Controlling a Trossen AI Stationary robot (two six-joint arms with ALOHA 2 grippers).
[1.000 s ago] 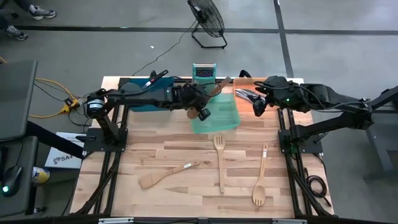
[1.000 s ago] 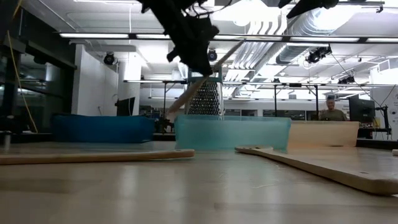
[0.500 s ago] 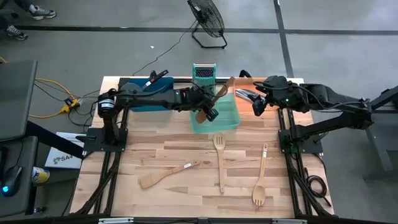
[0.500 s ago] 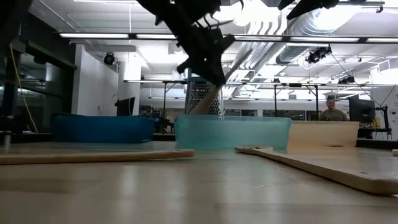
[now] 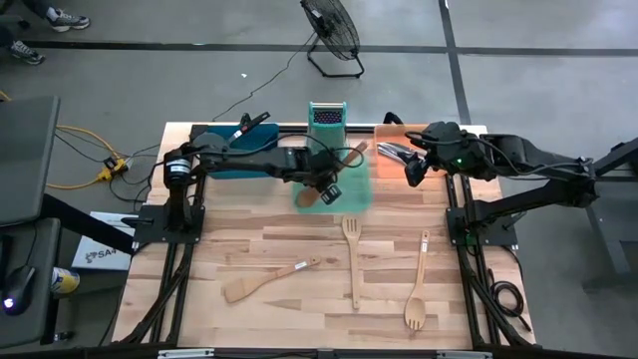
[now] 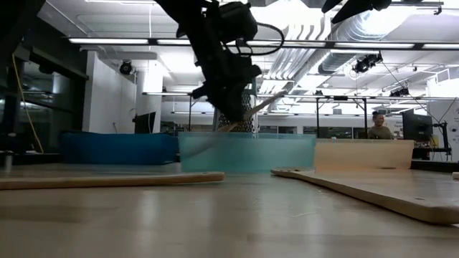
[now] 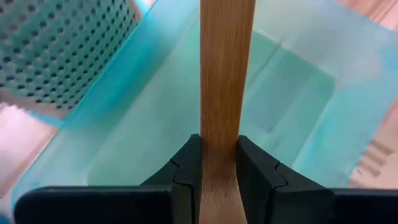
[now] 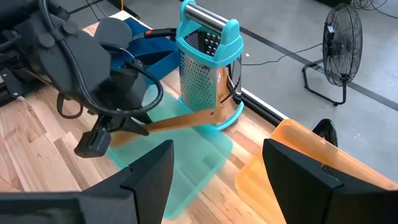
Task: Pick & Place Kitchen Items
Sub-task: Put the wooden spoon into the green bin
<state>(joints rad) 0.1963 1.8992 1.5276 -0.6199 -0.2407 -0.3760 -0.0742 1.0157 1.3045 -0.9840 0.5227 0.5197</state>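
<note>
My left gripper [image 5: 324, 186] [image 7: 219, 158] is over the translucent green tray [image 5: 344, 184], shut on a pale wooden utensil [image 5: 339, 168]. The utensil slants; its lower broad end [image 5: 307, 196] dips into the tray and its thin end [image 8: 211, 115] points at the metal box grater [image 5: 326, 117]. My right gripper [image 5: 414, 170] [image 8: 217, 180] hangs open over the orange tray [image 5: 391, 140], which holds silver cutlery [image 5: 394, 152]. Three wooden utensils [image 5: 351, 254] lie flat on the table nearer me. My left gripper pinches the flat handle [image 7: 219, 124] of the wooden utensil between its two fingers [image 7: 186, 168], which lie across it. It comes from the table's left, slanting down. The utensil is tilted, low end inside the green tray, thin end raised toward the grater.
A blue tray [image 5: 239, 152] sits at the far left, under the left arm. The grater stands upright just beyond the green tray. A wooden spatula [image 5: 269, 281] and a wooden fork [image 5: 416, 294] lie on the near half. A person [image 6: 379, 125] is far off in the room.
My left gripper has come down over the green tray and tipped the wooden utensil from steep to a gentler slant, still shut on it. The green tray has slid toward the table's left. My right arm has kept still.
</note>
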